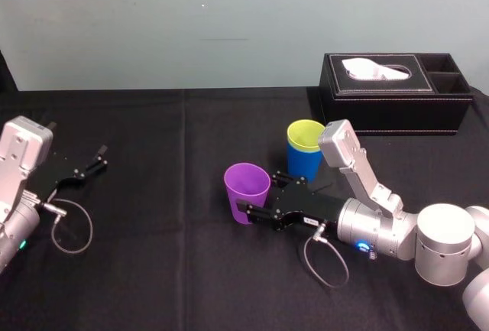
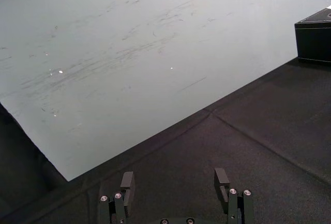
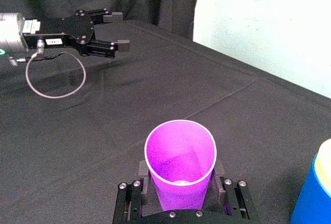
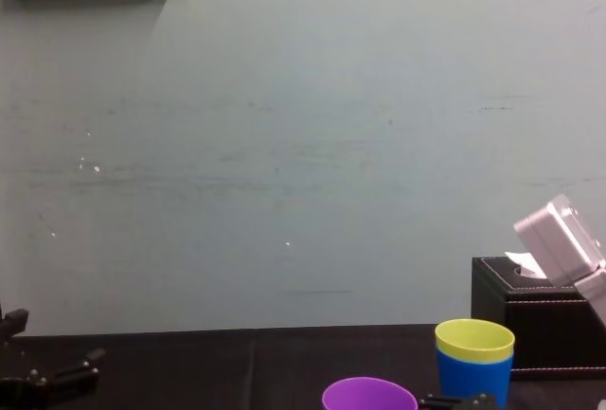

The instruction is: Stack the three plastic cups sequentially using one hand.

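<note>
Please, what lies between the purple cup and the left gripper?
Only bare black tablecloth lies between the purple tapered plastic cup, held by the right gripper, and the left gripper, in the head view.

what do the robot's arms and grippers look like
The right arm and left arm are silver-grey metal, each with a boxy silver module at the wrist. The right gripper and left gripper are black with long flat jaws and a small white label. A thin grey cable loops from each wrist, and a small blue light glows on the right wrist.
</note>
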Tool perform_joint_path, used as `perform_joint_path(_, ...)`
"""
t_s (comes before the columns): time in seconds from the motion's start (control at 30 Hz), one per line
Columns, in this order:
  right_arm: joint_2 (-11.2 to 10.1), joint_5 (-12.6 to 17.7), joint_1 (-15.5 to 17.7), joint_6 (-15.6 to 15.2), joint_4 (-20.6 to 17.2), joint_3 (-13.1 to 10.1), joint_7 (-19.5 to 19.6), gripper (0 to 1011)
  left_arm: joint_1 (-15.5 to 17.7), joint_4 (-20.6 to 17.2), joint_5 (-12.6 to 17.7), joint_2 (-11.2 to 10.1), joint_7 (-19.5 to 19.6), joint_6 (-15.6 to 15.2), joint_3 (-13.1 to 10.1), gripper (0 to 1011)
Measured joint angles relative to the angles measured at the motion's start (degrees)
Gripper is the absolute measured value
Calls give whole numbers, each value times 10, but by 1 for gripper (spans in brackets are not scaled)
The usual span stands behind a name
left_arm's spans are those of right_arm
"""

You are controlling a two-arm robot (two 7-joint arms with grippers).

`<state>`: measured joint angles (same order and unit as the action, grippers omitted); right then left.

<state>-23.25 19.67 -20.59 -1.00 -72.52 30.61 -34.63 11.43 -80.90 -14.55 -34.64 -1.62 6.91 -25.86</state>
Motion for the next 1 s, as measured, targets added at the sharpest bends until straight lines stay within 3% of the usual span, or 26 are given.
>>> perform_joint_path(0.3, -1, 0, 2, 2, -3, -1, 2, 713, 0, 0, 0, 0, 0, 0, 0, 1010)
perform_joint_path(0.53, -11, 9, 20, 1, -41, -17, 18, 715, 0, 0, 0, 0, 0, 0, 0, 1010)
perform_joint_path(1.0, -52, 39, 44, -67, -149, -62, 60, 715, 0, 0, 0, 0, 0, 0, 0, 1010)
